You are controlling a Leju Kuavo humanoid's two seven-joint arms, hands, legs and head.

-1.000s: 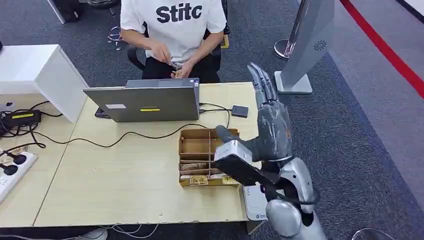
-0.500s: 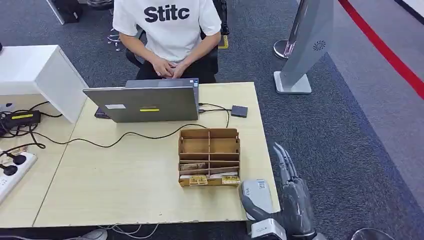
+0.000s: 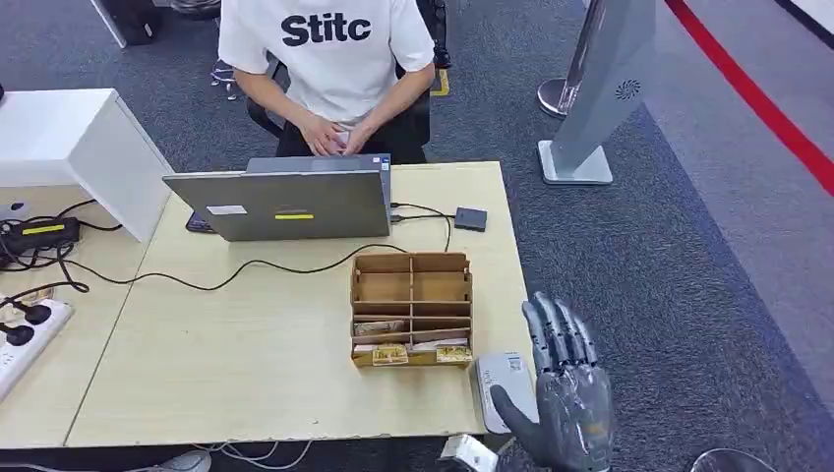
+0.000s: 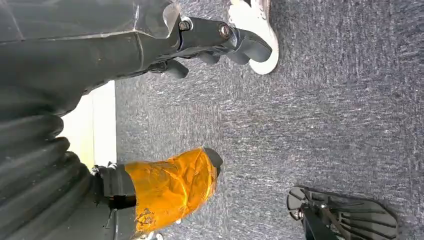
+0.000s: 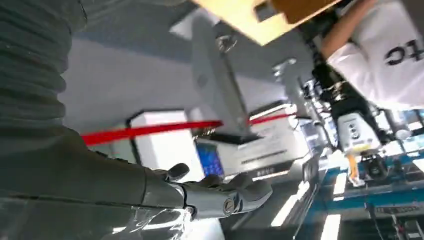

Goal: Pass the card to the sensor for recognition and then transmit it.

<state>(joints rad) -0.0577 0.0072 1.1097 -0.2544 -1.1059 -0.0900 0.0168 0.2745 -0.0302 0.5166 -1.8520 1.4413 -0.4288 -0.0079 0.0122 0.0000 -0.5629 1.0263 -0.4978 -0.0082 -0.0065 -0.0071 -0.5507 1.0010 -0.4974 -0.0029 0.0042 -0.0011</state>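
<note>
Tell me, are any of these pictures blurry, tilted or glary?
The head view is sharp and evenly lit: the pale wooden table and the brown compartmented cardboard box read clearly. The right wrist view is tilted and smeared, with bright light streaks behind the grey right hand. The left wrist view lies sideways, the grey carpet fairly crisp.

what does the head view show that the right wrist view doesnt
Head view alone: the laptop, the wooden card box with its compartments, the white sensor at the desk's near corner, and cables. Right wrist view alone: a blue-lit screen and bright strip lights. Both share the right hand, fingers apart and holding nothing, the person's white shirt, and the grey stand.
</note>
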